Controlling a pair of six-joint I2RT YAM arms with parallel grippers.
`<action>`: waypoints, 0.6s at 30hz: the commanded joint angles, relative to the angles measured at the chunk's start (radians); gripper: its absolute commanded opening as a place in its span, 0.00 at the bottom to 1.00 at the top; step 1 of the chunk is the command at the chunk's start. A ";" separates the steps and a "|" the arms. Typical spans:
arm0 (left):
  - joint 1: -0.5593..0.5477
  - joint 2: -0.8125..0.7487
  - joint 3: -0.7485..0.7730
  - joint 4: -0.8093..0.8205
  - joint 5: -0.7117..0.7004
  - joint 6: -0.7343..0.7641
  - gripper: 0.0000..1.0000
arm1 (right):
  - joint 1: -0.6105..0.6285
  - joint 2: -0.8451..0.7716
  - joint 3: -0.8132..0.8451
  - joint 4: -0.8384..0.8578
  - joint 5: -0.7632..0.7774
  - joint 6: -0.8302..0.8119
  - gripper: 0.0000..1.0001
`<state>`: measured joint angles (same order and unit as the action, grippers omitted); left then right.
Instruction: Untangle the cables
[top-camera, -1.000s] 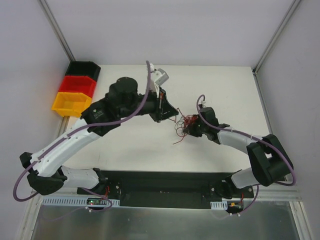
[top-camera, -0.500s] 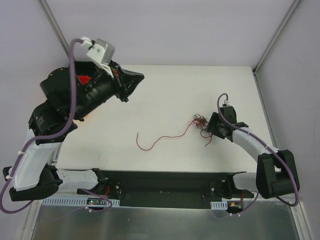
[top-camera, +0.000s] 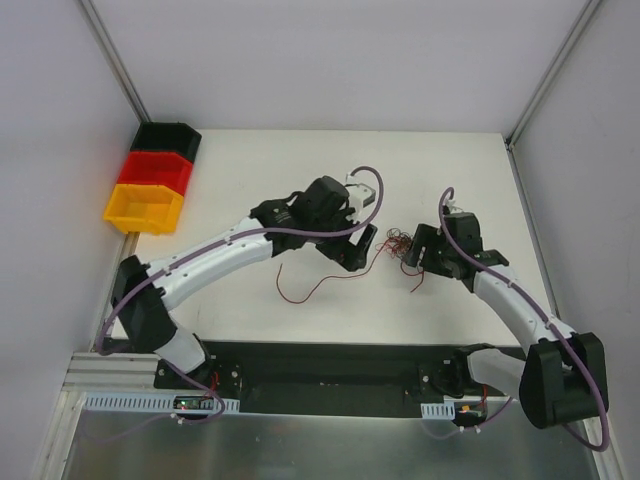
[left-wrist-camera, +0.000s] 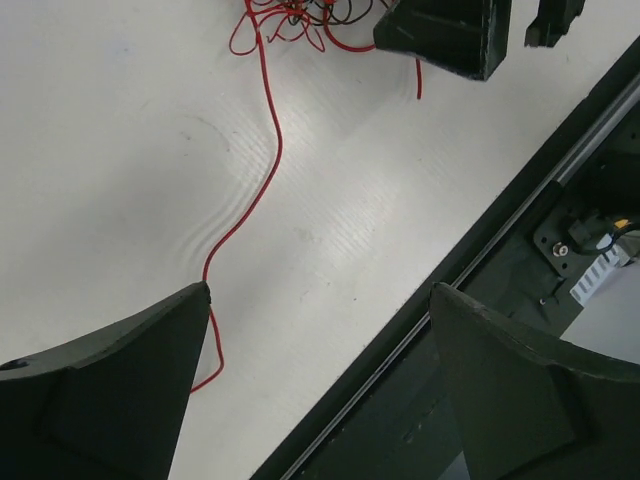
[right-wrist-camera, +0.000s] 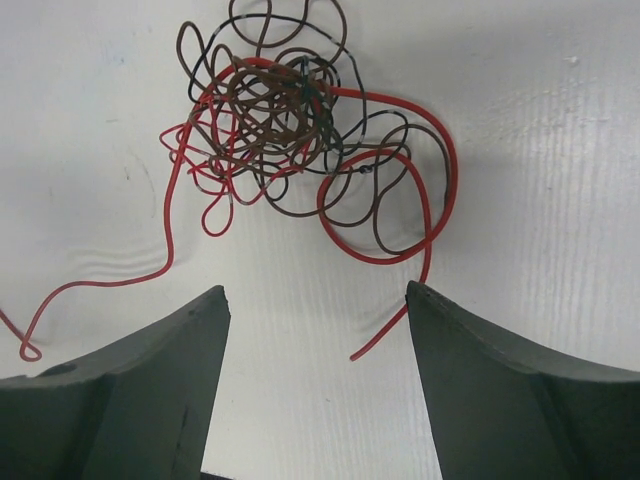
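The cables (top-camera: 396, 245) lie as a small tangle of red, brown and black wire on the white table, right of centre. In the right wrist view the tangle (right-wrist-camera: 285, 120) sits just ahead of my open right gripper (right-wrist-camera: 316, 290), and only a loose red end reaches between its fingers. One long red strand (top-camera: 310, 293) trails left from the tangle. My left gripper (top-camera: 358, 250) hovers just left of the tangle, jaws wide and holding nothing. In the left wrist view this strand (left-wrist-camera: 262, 180) runs down past the left fingertip of that gripper (left-wrist-camera: 320, 291). The right gripper (top-camera: 418, 252) flanks the tangle on its right.
Black (top-camera: 165, 137), red (top-camera: 155, 168) and yellow (top-camera: 143, 207) bins are stacked at the table's back left corner. A black base rail (top-camera: 330, 365) runs along the near edge and also shows in the left wrist view (left-wrist-camera: 480, 260).
The left arm swung from high at the back left down to the table's centre beside the tangle, and its jaws opened. The right gripper's jaws opened wider. The long red strand lies released on the table.
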<state>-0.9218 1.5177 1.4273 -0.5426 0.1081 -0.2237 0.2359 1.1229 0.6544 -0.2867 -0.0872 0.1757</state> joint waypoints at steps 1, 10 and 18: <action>0.075 0.100 0.005 0.188 0.172 -0.051 0.89 | 0.003 0.044 0.037 0.026 -0.074 0.039 0.73; 0.147 0.441 0.099 0.331 0.363 -0.161 0.48 | 0.000 0.118 0.037 0.080 -0.106 0.116 0.72; 0.140 0.526 0.041 0.474 0.436 -0.233 0.50 | 0.000 0.152 0.024 0.167 -0.102 0.091 0.72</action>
<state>-0.7719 2.0502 1.4803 -0.1860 0.4759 -0.4068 0.2359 1.2434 0.6643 -0.2024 -0.1741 0.2722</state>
